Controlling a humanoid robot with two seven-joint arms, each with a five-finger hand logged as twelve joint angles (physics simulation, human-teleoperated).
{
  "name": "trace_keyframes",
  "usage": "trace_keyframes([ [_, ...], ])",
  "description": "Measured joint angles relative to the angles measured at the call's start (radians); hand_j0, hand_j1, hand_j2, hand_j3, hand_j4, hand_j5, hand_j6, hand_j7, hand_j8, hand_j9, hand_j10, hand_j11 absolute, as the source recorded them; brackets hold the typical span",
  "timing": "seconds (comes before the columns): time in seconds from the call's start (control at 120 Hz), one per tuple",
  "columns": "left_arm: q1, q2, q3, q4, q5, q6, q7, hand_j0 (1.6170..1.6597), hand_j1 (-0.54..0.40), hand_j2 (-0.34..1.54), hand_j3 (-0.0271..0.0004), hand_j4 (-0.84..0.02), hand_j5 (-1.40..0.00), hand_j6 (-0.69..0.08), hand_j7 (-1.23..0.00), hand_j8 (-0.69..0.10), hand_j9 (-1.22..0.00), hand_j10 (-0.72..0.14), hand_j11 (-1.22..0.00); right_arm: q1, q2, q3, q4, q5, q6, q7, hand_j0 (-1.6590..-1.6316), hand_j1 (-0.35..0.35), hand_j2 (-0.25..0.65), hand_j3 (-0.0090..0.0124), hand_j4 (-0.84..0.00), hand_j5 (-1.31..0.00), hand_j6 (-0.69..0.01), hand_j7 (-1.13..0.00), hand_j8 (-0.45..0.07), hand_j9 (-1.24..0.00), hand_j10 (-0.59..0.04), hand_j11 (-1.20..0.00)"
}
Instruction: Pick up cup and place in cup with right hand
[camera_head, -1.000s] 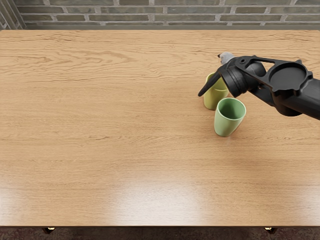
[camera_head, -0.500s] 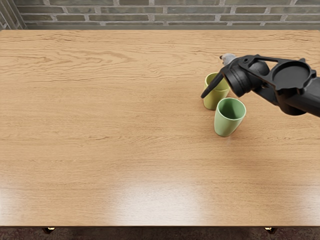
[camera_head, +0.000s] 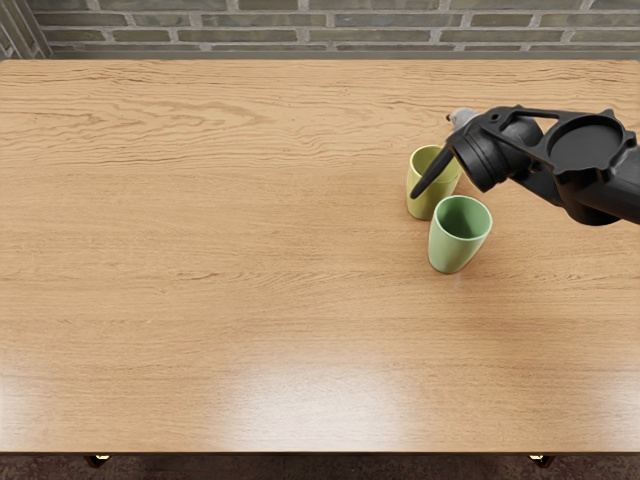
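Note:
My right hand (camera_head: 478, 155) comes in from the right edge, black with a small light-grey part at its far side, and hangs over the back right of the table. Below its left side a yellow cup (camera_head: 420, 202) stands upright, partly covered by the hand. The green cup (camera_head: 450, 250) is upright too, just in front of the yellow one and slightly to its right, with its mouth showing an empty inside. From this angle I cannot tell whether the two cups touch. Wrist and forearm lie to the right of the hand.
The wooden table (camera_head: 220, 260) spans the whole view, its front edge near the bottom of the picture. Behind its back edge rises a brick wall (camera_head: 300, 35). The right forearm (camera_head: 615, 190) reaches over the table's right side.
The right hand has shifted a little to the right and slightly back, uncovering more of the yellow cup's rim. Both cups have stayed in place.

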Motion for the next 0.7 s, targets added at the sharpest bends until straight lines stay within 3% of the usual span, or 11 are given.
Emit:
trace_keyframes([
  [0.142,0.0,0.0,0.0,0.0,0.0,0.0,0.0,1.6581,0.349,0.0,0.0,0.0,0.0,0.0,0.0,0.0,0.0,0.0,0.0,0.0,0.0,-0.014,-0.001,0.0,0.0,0.0,-1.6581,-0.308,-0.005,0.0,-0.034,-0.04,-0.035,-0.04,-0.035,-0.04,-0.034,-0.04],
  [0.333,0.0,0.0,0.0,0.0,0.0,0.0,0.0,1.6581,0.349,0.0,0.0,0.0,0.0,0.0,0.0,0.0,0.0,0.0,0.0,0.001,0.003,-0.029,-0.001,-0.001,0.0,0.001,-1.6581,-0.185,0.021,0.0,-0.098,-0.13,-0.101,-0.13,-0.097,-0.13,-0.096,-0.13],
  [0.7,0.0,0.0,0.0,0.0,0.0,0.0,0.0,1.6581,0.349,0.0,-0.0001,0.0,0.0,0.0,0.0,0.0,0.0,0.0,0.0,0.009,0.004,-0.05,0.002,-0.004,0.011,0.001,-1.6572,-0.159,-0.055,0.0,-0.187,-0.25,-0.194,-0.24,-0.187,-0.25,-0.186,-0.25],
])
